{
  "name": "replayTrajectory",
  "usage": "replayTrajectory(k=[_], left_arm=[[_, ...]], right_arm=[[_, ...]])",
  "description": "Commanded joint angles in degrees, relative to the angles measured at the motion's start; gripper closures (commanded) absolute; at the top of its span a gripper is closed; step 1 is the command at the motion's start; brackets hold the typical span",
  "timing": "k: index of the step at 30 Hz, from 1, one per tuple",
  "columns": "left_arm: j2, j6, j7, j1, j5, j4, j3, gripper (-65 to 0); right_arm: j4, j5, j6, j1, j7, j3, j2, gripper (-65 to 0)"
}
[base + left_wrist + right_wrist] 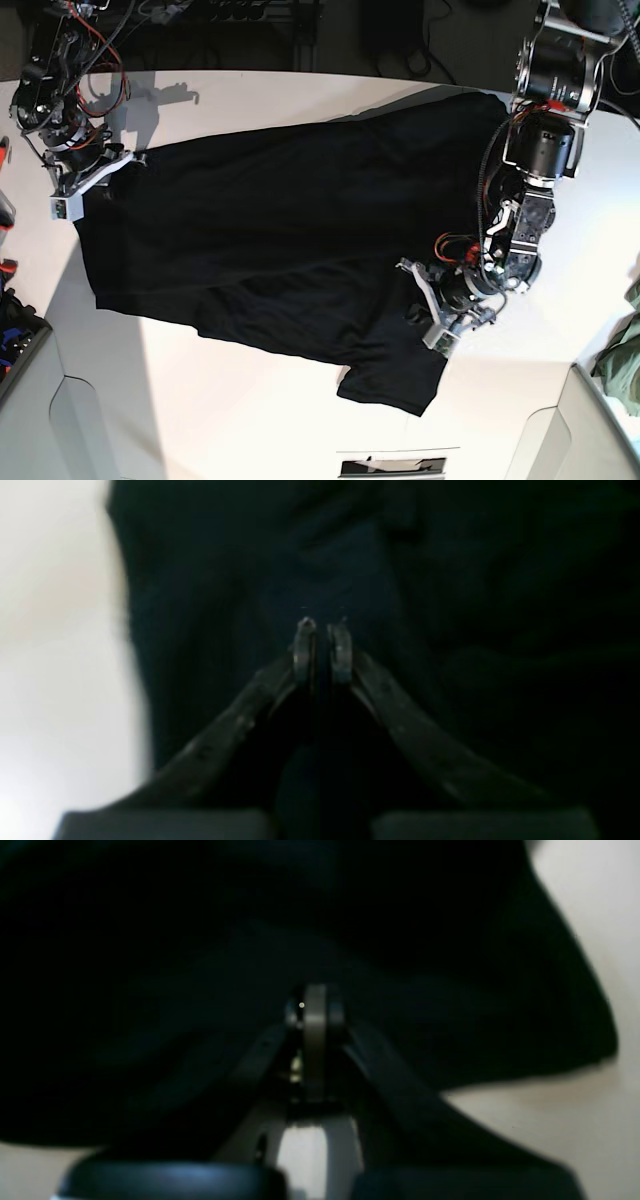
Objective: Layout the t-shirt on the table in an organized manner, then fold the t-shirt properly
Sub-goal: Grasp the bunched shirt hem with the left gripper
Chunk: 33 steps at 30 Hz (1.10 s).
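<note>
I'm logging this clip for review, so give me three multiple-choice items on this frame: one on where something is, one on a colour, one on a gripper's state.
1. Where does the t-shirt lie?
A. Spread across the table
B. Hanging clear above the table
C. On the floor

2. What colour is the t-shirt?
A. White
B. Black
C. Red

3. How does the right gripper stand?
A. Wide open above bare table
B. Shut, with dark cloth all around it
C. Out of every view

Answers:
1. A, the base view shows it laid wide over the white top, between the two arms.
2. B, it reads black in all three views.
3. B, the right wrist view shows the fingertips pressed together against the dark fabric; whether cloth is pinched between them cannot be told. The left gripper looks nearly closed too.
</note>
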State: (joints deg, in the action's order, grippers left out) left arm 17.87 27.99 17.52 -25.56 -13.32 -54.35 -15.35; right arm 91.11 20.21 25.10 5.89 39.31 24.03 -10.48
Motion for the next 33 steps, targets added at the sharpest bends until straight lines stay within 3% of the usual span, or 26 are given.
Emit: replayTrajectory(k=[1,6,11,18,24,28,30,33], left_arm=[[0.0,-0.2,-1.2,-2.4,0.0,1.5,0.3,-1.9],[-2.1,-0.4,-2.5,-5.7,2.4,9.9,0.3,0.0],[-4.5,-5.9,-3.3,-10.4,2.5,14.5,0.3,0.0],[-8.8,-5.9,-3.6,-17.5,3.8,17.0,0.3,0.0],[-9.3,-5.9,-3.3,-19.4,4.2,17.0,0.3,0.0],[-9.3,-5.9,2.1,-19.2,4.1,17.0,0.3,0.0],[-9.3,-4.0,6.2,-19.1,2.4,16.1,0.3,0.0],[-9.3,2.6,14.0,-17.8,-4.8,13.2,0.3,0.0]], right_arm=[[1.0,0.5,0.2,-0.3,-1.0,0.2,-0.7,0.0],[1.0,0.6,0.2,2.1,0.2,0.2,-1.1,0.0],[1.0,0.8,0.2,5.7,0.4,0.2,-1.5,0.0],[2.4,1.5,0.2,12.0,0.4,1.2,-1.9,0.0],[7.8,3.1,0.2,17.5,0.4,4.3,-1.9,0.0],[9.9,3.4,0.2,17.7,0.2,5.9,-2.1,0.0],[9.8,4.7,0.2,16.8,0.2,5.9,-2.5,0.0],[9.8,6.4,0.3,15.4,0.2,5.9,-2.9,0.0]])
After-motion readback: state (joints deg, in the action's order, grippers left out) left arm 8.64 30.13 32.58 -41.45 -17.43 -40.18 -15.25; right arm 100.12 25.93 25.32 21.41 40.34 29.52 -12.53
